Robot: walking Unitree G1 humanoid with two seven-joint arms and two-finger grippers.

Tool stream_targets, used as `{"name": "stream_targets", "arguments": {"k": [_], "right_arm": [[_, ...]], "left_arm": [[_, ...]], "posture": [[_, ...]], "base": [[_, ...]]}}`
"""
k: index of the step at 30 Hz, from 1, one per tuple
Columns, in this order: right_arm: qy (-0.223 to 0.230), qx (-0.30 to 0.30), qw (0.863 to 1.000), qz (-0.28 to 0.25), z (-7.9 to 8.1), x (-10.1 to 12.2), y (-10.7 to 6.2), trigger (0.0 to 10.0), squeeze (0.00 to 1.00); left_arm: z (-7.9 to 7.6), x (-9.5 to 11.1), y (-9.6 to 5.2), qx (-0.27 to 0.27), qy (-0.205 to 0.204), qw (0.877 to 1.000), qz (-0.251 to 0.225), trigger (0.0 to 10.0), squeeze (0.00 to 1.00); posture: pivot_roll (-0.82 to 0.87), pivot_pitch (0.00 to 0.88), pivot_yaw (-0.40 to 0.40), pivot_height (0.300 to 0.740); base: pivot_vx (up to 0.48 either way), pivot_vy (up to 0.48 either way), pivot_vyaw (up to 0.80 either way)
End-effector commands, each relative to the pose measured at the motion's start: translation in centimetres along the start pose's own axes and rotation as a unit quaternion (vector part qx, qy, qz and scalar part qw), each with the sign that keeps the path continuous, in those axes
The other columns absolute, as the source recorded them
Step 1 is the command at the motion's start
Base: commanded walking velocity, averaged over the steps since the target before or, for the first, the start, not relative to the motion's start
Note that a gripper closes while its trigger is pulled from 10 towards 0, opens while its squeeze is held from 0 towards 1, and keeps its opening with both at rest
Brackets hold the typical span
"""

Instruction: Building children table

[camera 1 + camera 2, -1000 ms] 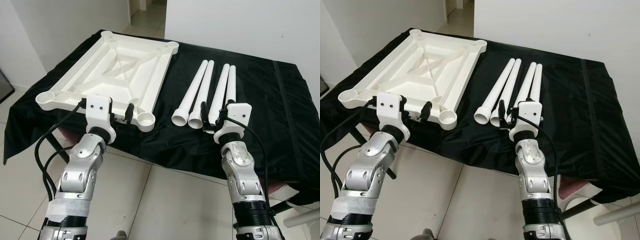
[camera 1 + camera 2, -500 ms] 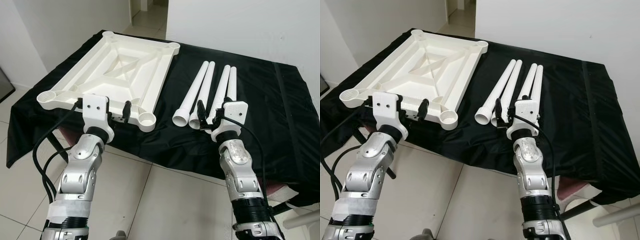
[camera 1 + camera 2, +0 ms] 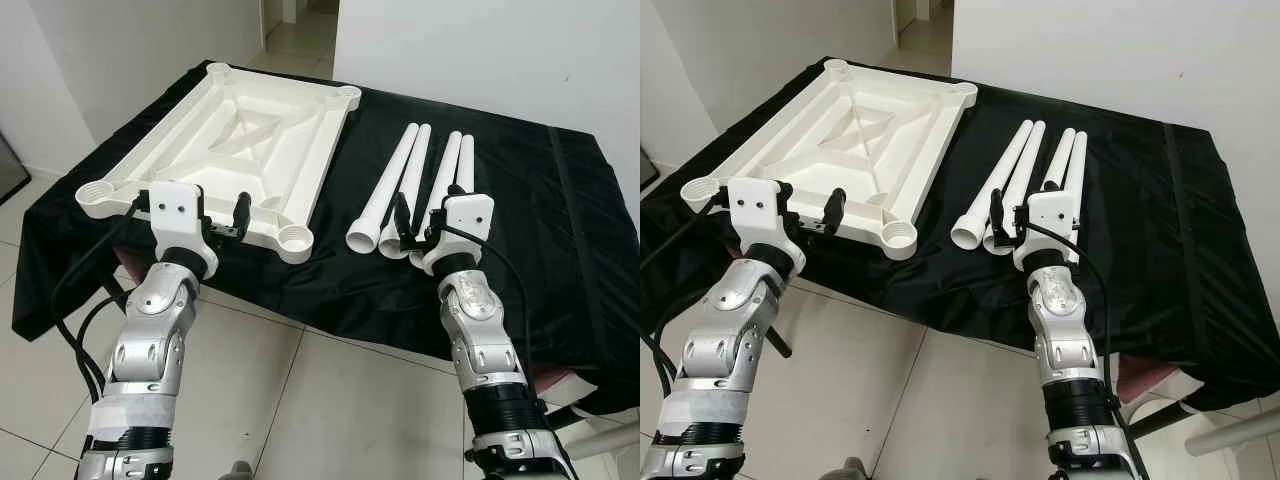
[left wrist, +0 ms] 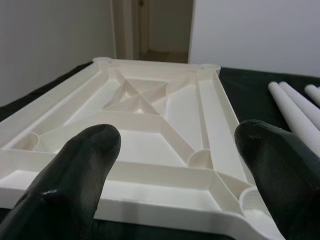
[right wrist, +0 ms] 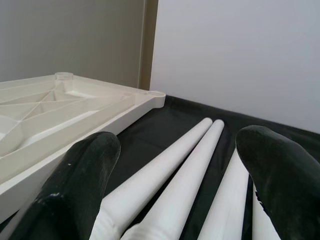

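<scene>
On the black-draped surface, the white plastic tabletop lies upside down with its ribbed underside and four corner sockets facing up, and four white tapered legs lie side by side just to its right, wide ends toward the robot. Both look light, stiff and smooth, so a leg may slip or roll; it is probably best taken across its thicker end, and the top by its rim. The left tool hovers spread at the tabletop's near edge, and the right tool hovers spread over the legs' near ends, neither holding anything.
</scene>
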State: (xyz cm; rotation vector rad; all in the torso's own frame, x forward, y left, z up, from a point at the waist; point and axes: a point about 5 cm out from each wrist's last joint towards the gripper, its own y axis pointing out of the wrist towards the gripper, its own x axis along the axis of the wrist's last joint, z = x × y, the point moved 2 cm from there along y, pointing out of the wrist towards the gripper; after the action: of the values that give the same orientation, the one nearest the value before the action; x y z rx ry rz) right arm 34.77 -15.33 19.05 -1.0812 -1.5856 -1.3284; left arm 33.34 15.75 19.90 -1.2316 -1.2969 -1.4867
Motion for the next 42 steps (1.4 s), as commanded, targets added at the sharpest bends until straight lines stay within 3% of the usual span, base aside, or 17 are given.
{"name": "stream_targets", "arguments": {"k": [1,33,42], "right_arm": [[-0.004,-0.004,1.000,-0.008,-0.4,0.4,0.5,10.0,0.00],[-0.021,0.013,0.999,-0.022,-0.1,0.4,1.6,10.0,0.00],[0.005,-0.010,1.000,-0.001,-0.6,0.0,2.1,10.0,0.00]], "left_arm": [[0.6,0.2,0.4,0.037,0.001,0.999,-0.009,10.0,0.00],[0.6,0.8,1.1,0.037,-0.003,0.999,-0.028,10.0,0.00],[-1.2,0.0,1.7,-0.008,-0.006,1.000,-0.002,10.0,0.00]], "posture": [[0.17,0.000,-0.056,0.740],[0.18,0.000,-0.064,0.740],[0.17,0.000,-0.065,0.740]], "base": [[0.259,0.000,0.00],[0.285,0.000,0.00],[0.000,0.000,0.00]]}}
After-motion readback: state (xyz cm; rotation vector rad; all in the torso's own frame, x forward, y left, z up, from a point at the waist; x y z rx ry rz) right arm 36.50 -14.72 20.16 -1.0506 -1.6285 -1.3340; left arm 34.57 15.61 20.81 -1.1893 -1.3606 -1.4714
